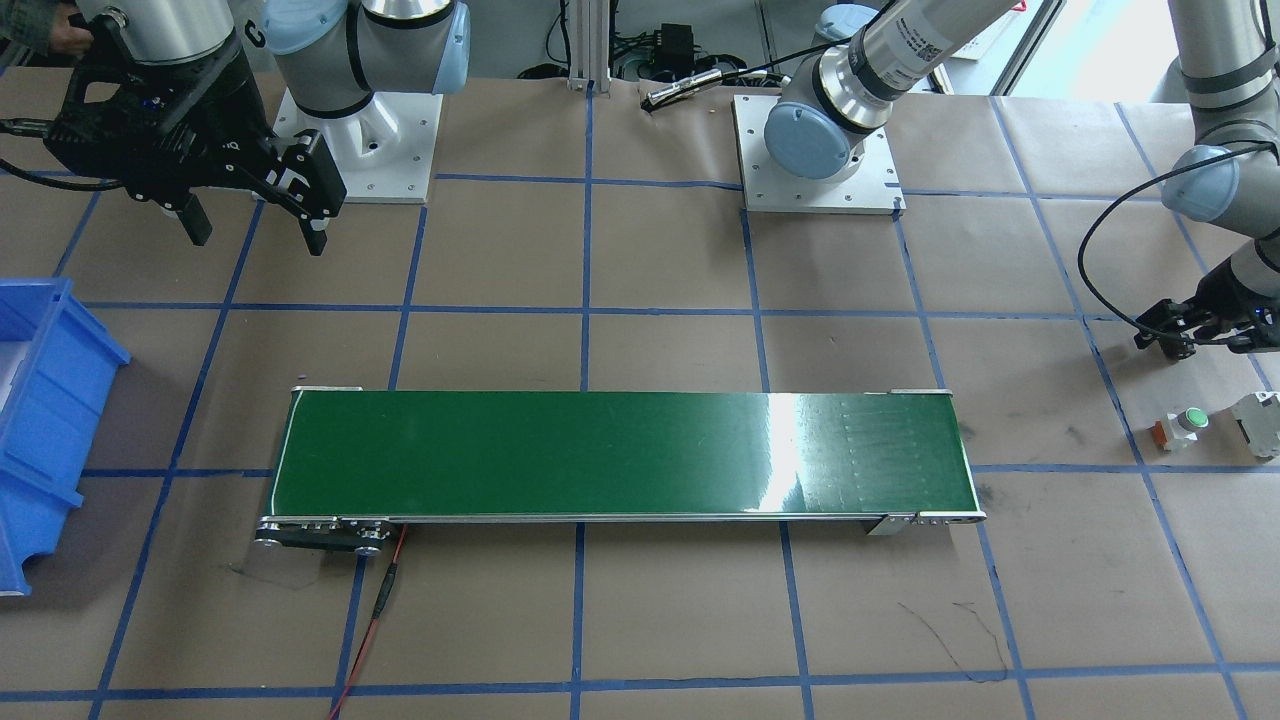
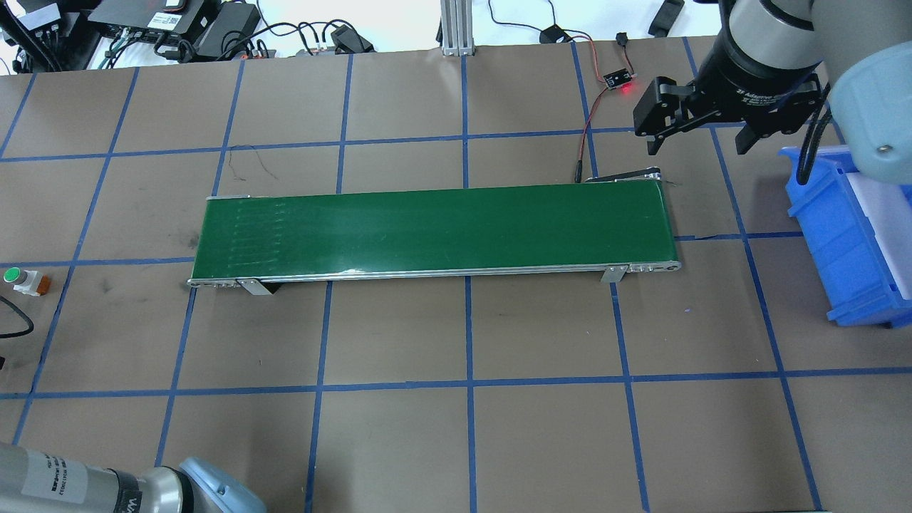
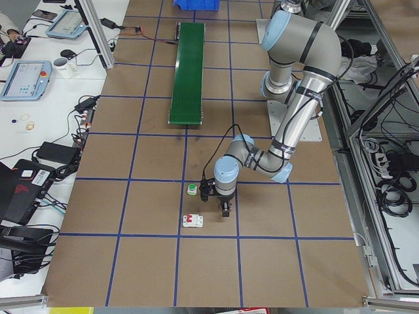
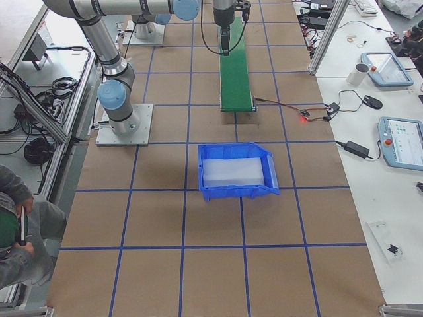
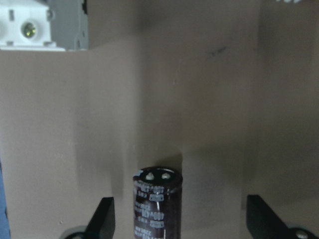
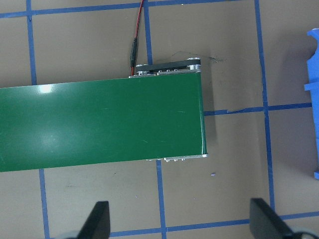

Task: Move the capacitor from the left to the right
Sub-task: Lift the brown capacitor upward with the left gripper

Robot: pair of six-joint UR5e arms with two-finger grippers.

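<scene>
The capacitor (image 5: pixel 157 204), a dark brown cylinder with pale printing and a silvery end, stands on the brown paper. It shows clearly only in the left wrist view, between the two fingers of my left gripper (image 5: pixel 182 215) and nearer the left finger (image 5: pixel 103 215). The jaws are wide apart and do not touch it. My left gripper (image 1: pixel 1166 340) hangs low over the table's left end (image 3: pixel 216 201). My right gripper (image 2: pixel 698 141) is open and empty, high above the conveyor's right end (image 1: pixel 252 228).
A green conveyor belt (image 2: pixel 434 228) lies across the middle. A green-topped push button (image 1: pixel 1190 420) and a white-grey blocky component (image 1: pixel 1258 422) sit beside my left gripper. A blue bin (image 2: pixel 848 235) stands at the right end. A red wire (image 6: pixel 138 30) leaves the conveyor.
</scene>
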